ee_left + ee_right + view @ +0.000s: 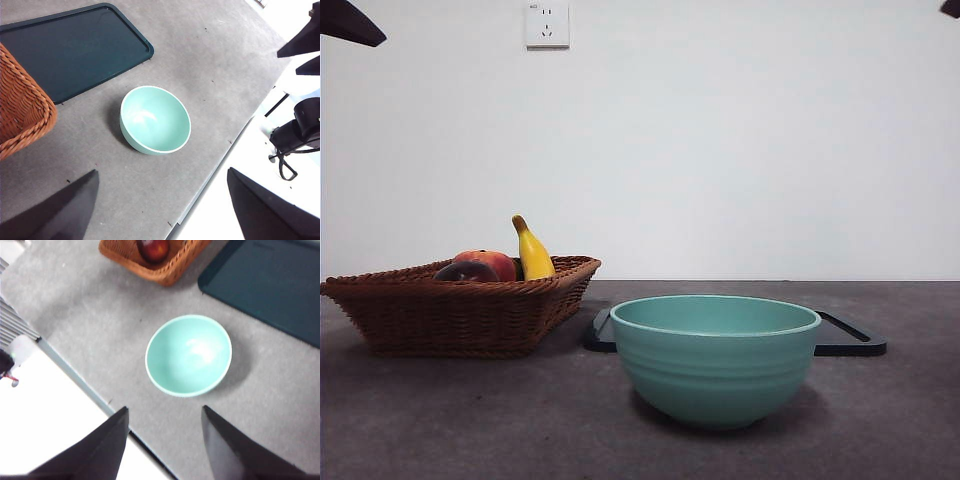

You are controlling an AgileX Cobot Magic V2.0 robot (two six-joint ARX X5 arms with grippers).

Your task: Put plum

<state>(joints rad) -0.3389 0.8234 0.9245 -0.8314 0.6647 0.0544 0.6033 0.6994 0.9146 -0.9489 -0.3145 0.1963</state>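
The plum (463,272), dark maroon and round, lies in a brown wicker basket (460,315) at the left. A red-orange fruit (492,262) and a yellow banana (532,252) lie beside it. My left gripper (162,172) hangs high over the table, open and holding nothing, with a teal bowl (155,120) below it. My right gripper (165,408) is also open and holds nothing above the same bowl (189,355). In the right wrist view a dark red fruit (154,249) shows in the basket (165,267); I cannot tell which fruit it is.
The teal bowl (715,355) stands near the front at the middle. A flat dark tray (850,338) lies behind it to the right, next to the basket. Black arm tips (350,25) show only at the top corners. The table's edge (220,165) runs near the bowl.
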